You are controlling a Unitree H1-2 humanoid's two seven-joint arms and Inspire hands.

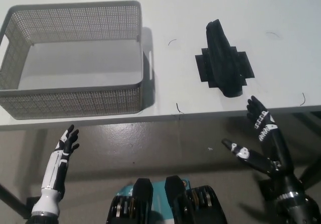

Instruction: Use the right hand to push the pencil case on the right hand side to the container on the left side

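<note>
Head view gives us our right hand (261, 133) below the near edge of the tabletop (200, 13), fingers spread wide, holding and touching nothing. The black pencil case (223, 58) lies on the tabletop's right side, atop a dark patch (203, 66), just beyond our fingertips and apart from them. The grey mesh container (75, 101) sits well to its left. Our left hand (66, 141) rests low at the left, open, below the tabletop edge.

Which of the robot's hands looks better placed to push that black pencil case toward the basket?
The right robot hand: it hovers open just below the pencil case, on the side away from the container. The left robot hand sits far off.
</note>
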